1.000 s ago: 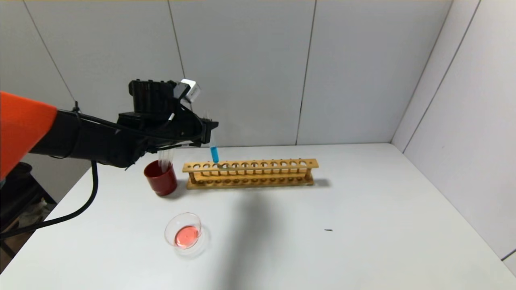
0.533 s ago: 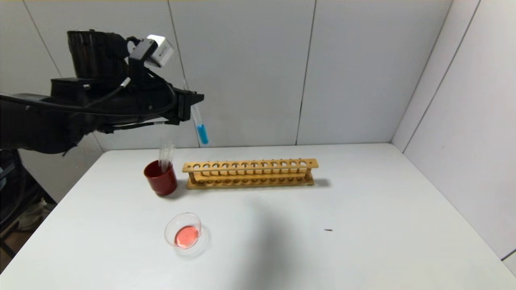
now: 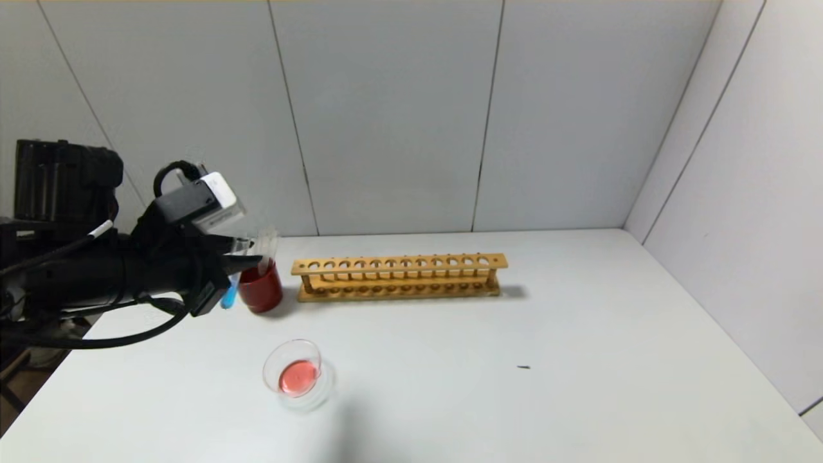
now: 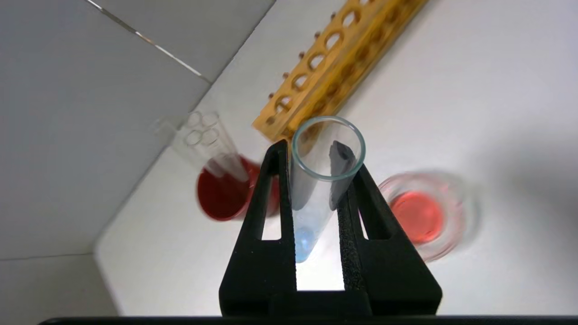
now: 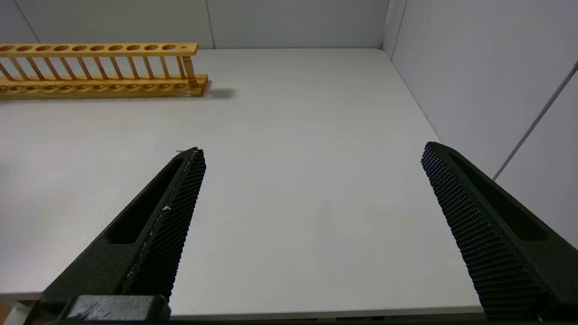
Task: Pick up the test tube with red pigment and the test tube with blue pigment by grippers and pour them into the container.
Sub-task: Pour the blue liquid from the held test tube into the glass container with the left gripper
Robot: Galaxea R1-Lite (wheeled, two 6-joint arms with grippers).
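My left gripper (image 3: 241,262) is shut on the test tube with blue pigment (image 3: 228,297), holding it above the table just left of the dark red cup (image 3: 262,290). In the left wrist view the jaws (image 4: 310,149) clamp the tube (image 4: 316,198) on both sides; its open mouth faces the camera and the blue liquid sits at its round bottom. The container (image 3: 297,373), a clear glass dish with red liquid in it, stands nearer the front, apart from the tube; it also shows in the left wrist view (image 4: 456,234). No tube with red liquid shows. My right gripper (image 5: 311,151) is open and empty.
A long wooden tube rack (image 3: 398,276) stands empty at the back middle, right of the red cup; it also shows in the right wrist view (image 5: 99,67). Colourless empty tubes (image 4: 205,137) stand in the red cup. Walls close the table's back and right sides.
My left arm has carried the blue tube away from the rack and to the left, to beside the red cup. The tube now tilts.
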